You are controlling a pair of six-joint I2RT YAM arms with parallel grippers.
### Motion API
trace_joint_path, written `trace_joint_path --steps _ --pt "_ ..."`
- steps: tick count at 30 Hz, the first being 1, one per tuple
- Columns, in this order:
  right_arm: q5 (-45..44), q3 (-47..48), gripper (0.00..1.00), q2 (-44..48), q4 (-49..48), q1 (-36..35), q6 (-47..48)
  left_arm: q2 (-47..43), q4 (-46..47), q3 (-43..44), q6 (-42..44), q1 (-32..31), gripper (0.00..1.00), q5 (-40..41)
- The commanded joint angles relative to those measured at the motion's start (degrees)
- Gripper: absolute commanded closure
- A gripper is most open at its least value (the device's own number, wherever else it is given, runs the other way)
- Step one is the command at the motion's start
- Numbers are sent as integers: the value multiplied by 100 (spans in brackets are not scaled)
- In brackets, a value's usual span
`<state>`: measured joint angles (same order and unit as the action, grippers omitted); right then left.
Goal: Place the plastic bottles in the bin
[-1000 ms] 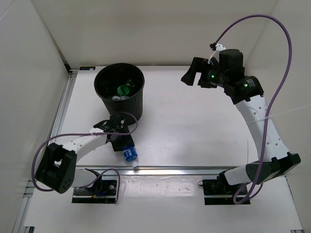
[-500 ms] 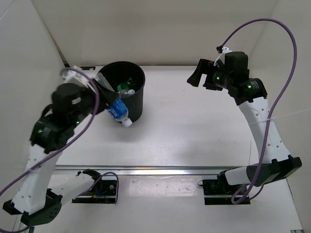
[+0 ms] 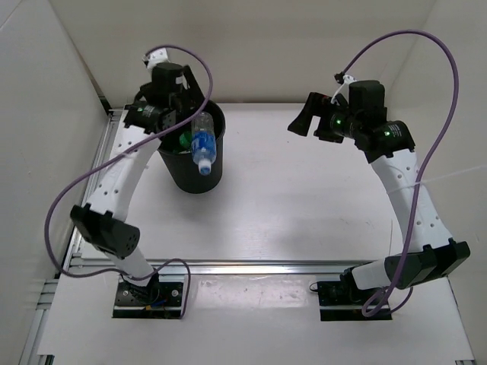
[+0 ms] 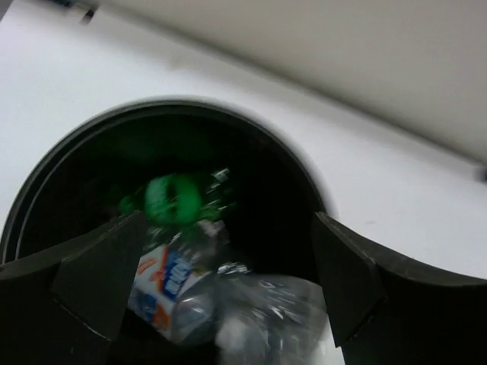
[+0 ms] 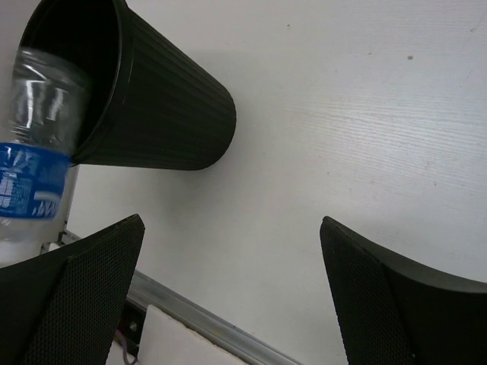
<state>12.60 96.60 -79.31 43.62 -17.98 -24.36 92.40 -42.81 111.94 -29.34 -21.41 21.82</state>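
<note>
**Step in hand:** release of the clear plastic bottle with the blue label and white cap [image 3: 202, 143] into the large round black plastic bin [image 3: 190, 179].

**Left end effector** [image 4: 228, 220]: positioned over the bin mouth, jaws wide apart, nothing clamped between them. The blue-labelled bottle is free of the grip. In the overhead view it is tilted cap-down across the right side of the rim. Whether it clears the rim on the inside cannot be told.

**Right end effector** [image 5: 232, 224]: raised over the white bench [image 3: 304, 205], well apart from the bin, jaws fully spread and holding nothing.

**Bin contents:** 1 green plastic bottle [image 4: 169, 199] lies inside. Other clear plastic is beside it, too blurred to count. The overhead view shows no bottle lying on the bench.

**Recommendations:**
1. Hold the left arm above the mouth until the bottle has dropped below the rim, since moving off sooner risks knocking it outward.
2. Release nearer the centre of the opening, because the present line sits close to the wall.
3. Lift straight up before swinging away, to avoid tipping the bin.
4. Confirm that all 4 bottles are inside.
</note>
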Motion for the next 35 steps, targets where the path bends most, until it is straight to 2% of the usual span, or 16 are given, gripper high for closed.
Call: trace_joint_path --steps 1,2,4,5,6,10,15,21,24,29,31,34,35 --pt "381 105 0 -102 -38 66 -139 -502 -579 56 -245 -56 0 1128" --pt "566 105 0 -163 15 223 -139 -1000 -580 -118 -334 -256 0 1671" --pt "822 184 0 -234 190 338 -226 -1625 -580 -969 -684 -338 0 1947" --pt "884 184 0 -234 191 434 -227 -1942 -510 -1329 -791 -390 0 1948" --pt "1024 88 0 -234 191 488 -305 -2554 -509 -2064 -862 -390 0 2001" --pt "1087 -88 0 -286 130 620 -464 -3631 -509 -3352 -915 -390 0 1764" --pt "1464 43 0 -532 77 673 -464 -3931 -457 -3635 -1003 -390 0 1614" --pt "1623 237 0 -744 77 621 -587 -3194 -457 -3126 -538 -390 0 1562" --pt "1571 298 0 -744 77 620 -587 -3079 -457 -3003 -642 -390 0 1675" --pt "1237 106 0 -464 77 620 -526 -3753 -667 -3748 -1433 -338 0 2482" --pt "695 -158 0 -236 77 620 -587 -4018 -920 -4267 -1888 -338 0 2712" --pt "358 -492 0 -33 77 620 -587 -4353 -1351 -4742 -2241 -285 0 3432" --pt "357 -545 0 29 77 681 -587 -4353 -1440 -4847 -2295 -233 0 3904"
